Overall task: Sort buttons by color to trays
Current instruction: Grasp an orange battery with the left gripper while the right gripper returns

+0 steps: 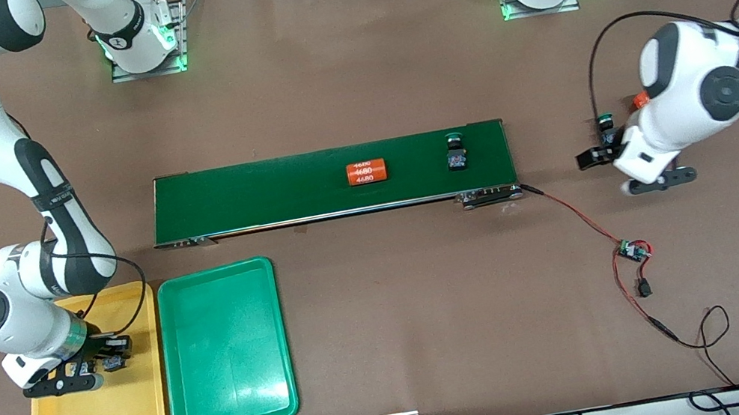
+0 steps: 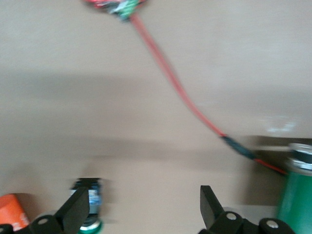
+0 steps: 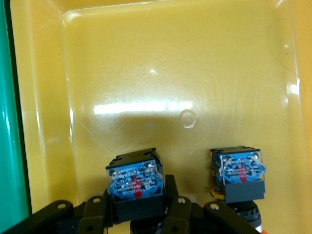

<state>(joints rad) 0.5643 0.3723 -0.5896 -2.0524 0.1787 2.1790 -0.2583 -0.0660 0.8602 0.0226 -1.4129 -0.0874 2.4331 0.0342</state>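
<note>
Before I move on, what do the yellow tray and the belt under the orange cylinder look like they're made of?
Yellow tray: likely moulded plastic, glossy; light glares off its floor and the corners are rounded. Belt: looks like a matte dark-green rubber or fabric sheet, showing no glare, with metal fittings at its ends; the exact material can't be told. Orange cylinder: smooth printed wrap, core unseen.

An orange cylinder (image 1: 367, 172) is laid on its side mid-belt on the dark-green conveyor (image 1: 261, 196). A red wire (image 1: 572, 213) is trailed from the conveyor's end across the table (image 1: 349, 89).
</note>
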